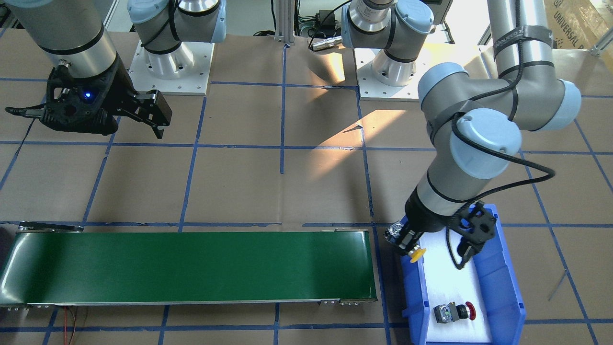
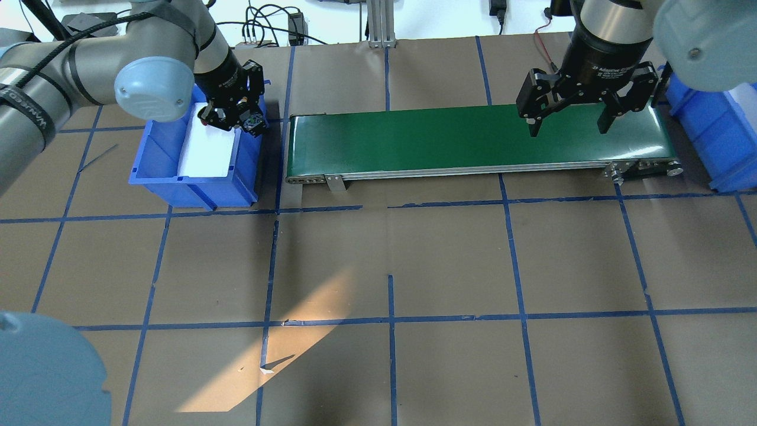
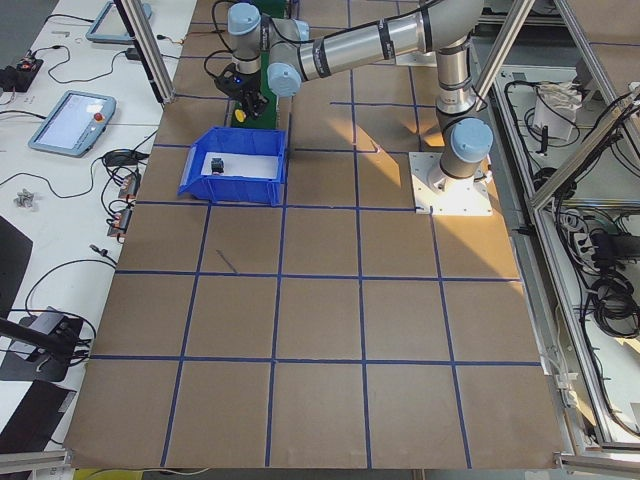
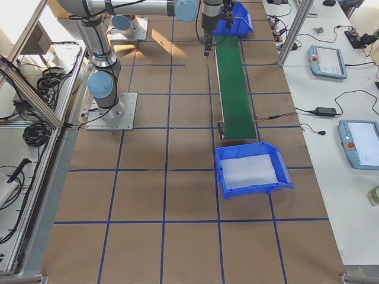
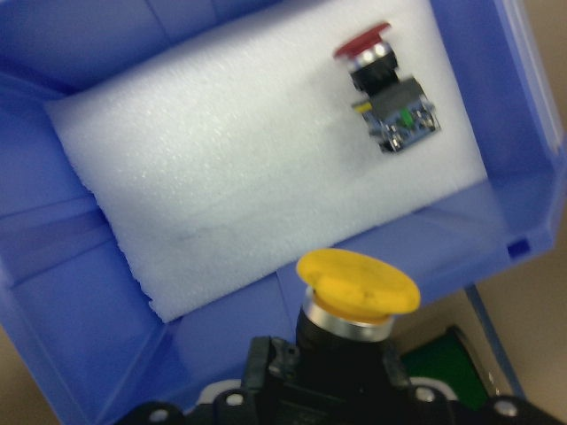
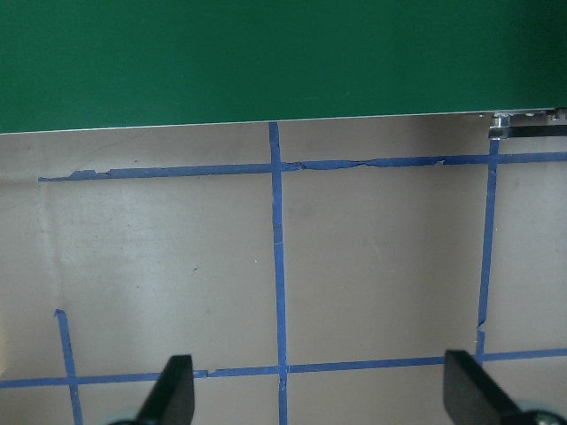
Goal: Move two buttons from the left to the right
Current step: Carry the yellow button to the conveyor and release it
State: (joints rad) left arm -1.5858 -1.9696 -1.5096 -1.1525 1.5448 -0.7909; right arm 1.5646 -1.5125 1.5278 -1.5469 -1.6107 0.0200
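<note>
My left gripper [image 1: 405,241] is shut on the yellow button [image 5: 357,285]. It holds it above the rim of the left blue bin [image 1: 504,287], on the side toward the green conveyor belt [image 1: 191,268]. The yellow cap [image 1: 416,254] points into the bin. The red button [image 5: 383,81] lies on its side on white foam at the bin's near end in the front-facing view [image 1: 454,312]. My right gripper [image 2: 568,129] is open and empty, hovering over the table beside the belt.
A second blue bin [image 2: 718,133] with a white foam liner stands beyond the belt's right end, also in the exterior right view [image 4: 249,188]. The table is brown paper with a blue tape grid. The right wrist view shows the belt edge [image 6: 266,62] and bare table.
</note>
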